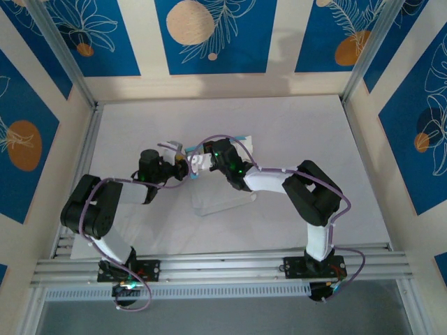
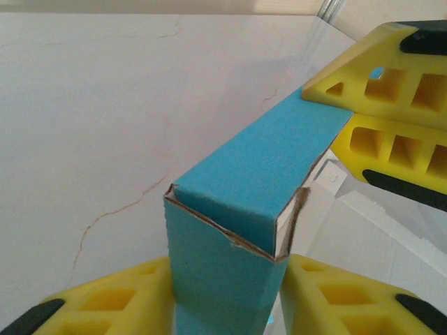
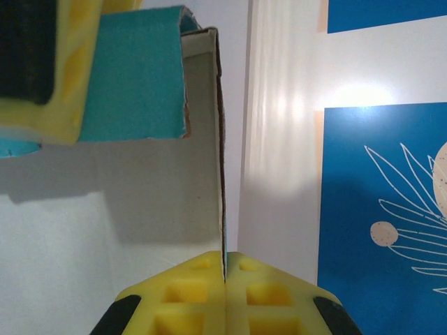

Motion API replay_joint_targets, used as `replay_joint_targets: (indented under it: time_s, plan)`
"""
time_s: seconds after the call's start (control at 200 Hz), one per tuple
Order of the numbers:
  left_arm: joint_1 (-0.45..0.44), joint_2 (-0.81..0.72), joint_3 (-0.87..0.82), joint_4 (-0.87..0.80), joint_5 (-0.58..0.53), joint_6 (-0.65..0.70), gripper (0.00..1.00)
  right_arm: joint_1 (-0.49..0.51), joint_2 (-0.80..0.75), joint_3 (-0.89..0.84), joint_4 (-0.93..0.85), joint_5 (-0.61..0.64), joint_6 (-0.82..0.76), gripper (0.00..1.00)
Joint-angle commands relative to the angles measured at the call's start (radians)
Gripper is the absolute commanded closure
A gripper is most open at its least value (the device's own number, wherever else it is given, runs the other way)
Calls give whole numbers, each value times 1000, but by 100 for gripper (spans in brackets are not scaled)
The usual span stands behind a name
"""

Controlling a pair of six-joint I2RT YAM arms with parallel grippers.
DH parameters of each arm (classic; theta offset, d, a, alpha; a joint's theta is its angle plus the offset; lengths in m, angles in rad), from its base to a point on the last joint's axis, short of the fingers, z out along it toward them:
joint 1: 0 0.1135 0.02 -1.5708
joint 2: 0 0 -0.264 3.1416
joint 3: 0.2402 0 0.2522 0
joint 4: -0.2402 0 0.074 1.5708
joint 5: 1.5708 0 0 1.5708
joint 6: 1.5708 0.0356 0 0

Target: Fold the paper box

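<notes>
One paper box (image 2: 265, 167), right gripper (image 3: 225, 269) pinching its wall, left gripper (image 2: 223, 293) clasping flap

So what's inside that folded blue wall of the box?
Through the gap at its torn-looking corner, the paper box shows a sliver of its own white inner side. Anything deeper in the fold is hidden by the blue outer card.

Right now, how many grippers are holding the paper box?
2. The left gripper has the folded blue wall of the paper box between its fingers. The right gripper is shut on a thin upright wall, near the middle of the table.
</notes>
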Motion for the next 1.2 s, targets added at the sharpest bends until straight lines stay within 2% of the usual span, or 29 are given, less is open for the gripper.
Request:
replay_joint_targets:
  time_s: [0.0, 0.335, 0.455, 0.725, 0.805, 0.87, 1.03, 1.196]
  plan:
    - [-18, 11, 3, 29, 16, 20, 62, 17, -6, 30, -10, -8, 28, 100]
    - [-49, 6, -8, 46, -60, 68, 74, 36, -3, 32, -14, 43, 40, 100]
    - [-61, 9, -30, 125, -93, 78, 79, 43, -5, 32, -8, 54, 42, 100]
    - [-112, 60, -99, 431, -244, 135, 81, 67, -8, -14, 74, 72, 50, 100]
    - [-121, 88, -101, 503, -249, 151, 81, 75, -10, -31, 87, 71, 48, 100]
    - [-130, 102, -100, 532, -242, 180, 81, 82, -11, -51, 106, 70, 40, 100]
    - [-143, 136, -102, 581, -233, 259, 89, 91, -7, -80, 116, 81, 45, 100]
    - [-180, 175, -78, 582, -363, 307, 88, 113, -4, -74, 103, 94, 62, 100]
